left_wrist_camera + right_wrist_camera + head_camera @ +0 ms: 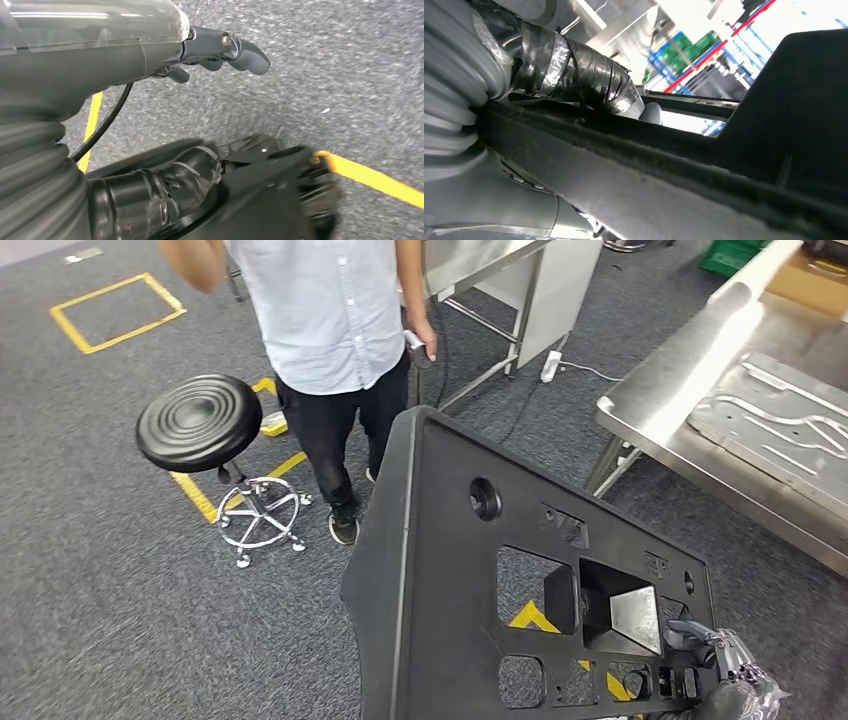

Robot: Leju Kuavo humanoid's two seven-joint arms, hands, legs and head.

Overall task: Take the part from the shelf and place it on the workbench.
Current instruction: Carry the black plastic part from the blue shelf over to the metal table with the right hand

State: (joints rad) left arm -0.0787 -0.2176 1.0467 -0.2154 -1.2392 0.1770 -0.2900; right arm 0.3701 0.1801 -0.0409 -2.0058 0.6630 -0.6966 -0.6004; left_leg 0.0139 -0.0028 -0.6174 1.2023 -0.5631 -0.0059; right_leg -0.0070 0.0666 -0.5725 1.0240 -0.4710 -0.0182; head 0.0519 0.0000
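The part (450,570) is a large black plastic panel with several cut-outs, held tilted in front of me above the carpet. My right hand (725,685) grips its lower right edge; in the right wrist view the taped thumb (589,80) lies over the part's rim (674,170). In the left wrist view my left hand (165,125) hangs over the grey carpet with its fingers (235,47) stretched out and apart from the taped thumb (165,192), nothing between them. The steel workbench (660,400) stands at the right.
A person in a light shirt (330,320) stands just beyond the part. A black stool (198,422) is to their right. A pressed metal plate (780,420) lies on the workbench. Another steel table (500,270) stands behind. Yellow tape (110,315) marks the carpet.
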